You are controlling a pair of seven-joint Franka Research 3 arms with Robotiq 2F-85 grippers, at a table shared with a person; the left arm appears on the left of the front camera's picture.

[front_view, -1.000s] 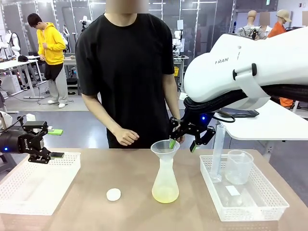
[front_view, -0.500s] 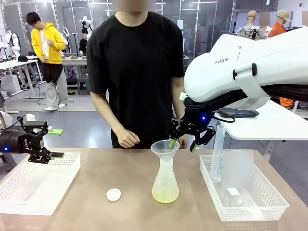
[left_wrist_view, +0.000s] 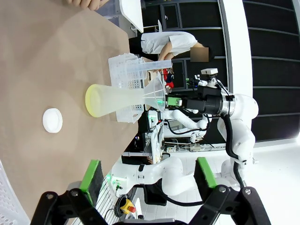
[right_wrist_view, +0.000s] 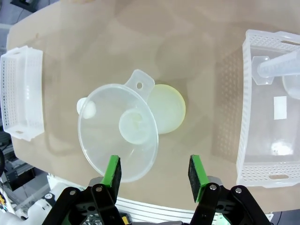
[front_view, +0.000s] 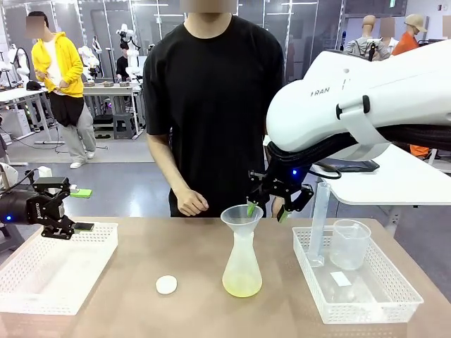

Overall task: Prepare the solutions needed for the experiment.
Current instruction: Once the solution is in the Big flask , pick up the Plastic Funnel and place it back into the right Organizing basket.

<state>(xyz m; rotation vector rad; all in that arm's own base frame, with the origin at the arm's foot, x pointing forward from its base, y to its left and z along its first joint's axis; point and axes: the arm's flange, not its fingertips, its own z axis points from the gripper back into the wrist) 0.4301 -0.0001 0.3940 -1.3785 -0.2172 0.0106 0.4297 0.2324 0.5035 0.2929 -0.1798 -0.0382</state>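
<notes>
The pale yellow solution (front_view: 242, 285) lies in the bottom of the flask (front_view: 242, 260) at mid-bench (front_view: 162, 250), a funnel (front_view: 242, 217) in its neck. The right tool (front_view: 266, 213) hangs open at the funnel rim's 2 o'clock, holding nothing. The left tool (front_view: 82, 210) gapes empty over the tray (front_view: 35, 301) at the flask's 9 o'clock.

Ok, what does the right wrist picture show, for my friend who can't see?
Looking down, a clear funnel sits in a flask holding pale yellow liquid on a brown table. The right gripper hangs open above the funnel's rim, with white baskets at both sides.
</notes>
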